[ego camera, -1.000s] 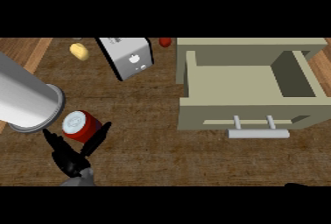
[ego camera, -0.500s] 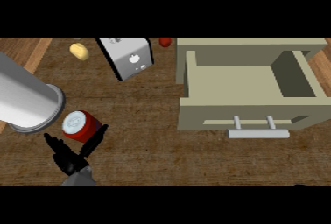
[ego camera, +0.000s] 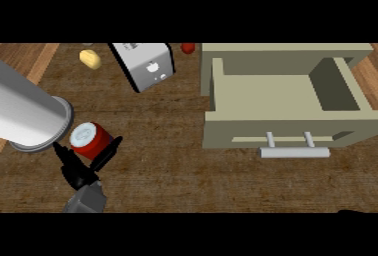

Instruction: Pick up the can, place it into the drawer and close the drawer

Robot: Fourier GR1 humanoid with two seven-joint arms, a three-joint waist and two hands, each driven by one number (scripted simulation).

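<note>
The can (ego camera: pixel 87 139), red with a white top, stands on the wooden counter (ego camera: pixel 170 175) at the left. My left hand (ego camera: pixel 80 172) comes up from below it, with one straight finger to the can's left and the thumb to its right. The hand is open around the can's near side. The beige drawer (ego camera: pixel 275 95) stands pulled open at the right, nothing inside it, with its grey handle (ego camera: pixel 294 151) facing me. Of my right hand, only a dark sliver (ego camera: pixel 359 211) shows at the lower right corner.
A large grey cylinder (ego camera: pixel 29 120) slants in from the left edge, right beside the can. A silver appliance (ego camera: pixel 148 65), a yellow object (ego camera: pixel 90 59) and a small red object (ego camera: pixel 188 47) sit along the far side.
The left hand has crept slightly closer round the can. The dark sliver of the right hand has slid toward the lower right corner.
</note>
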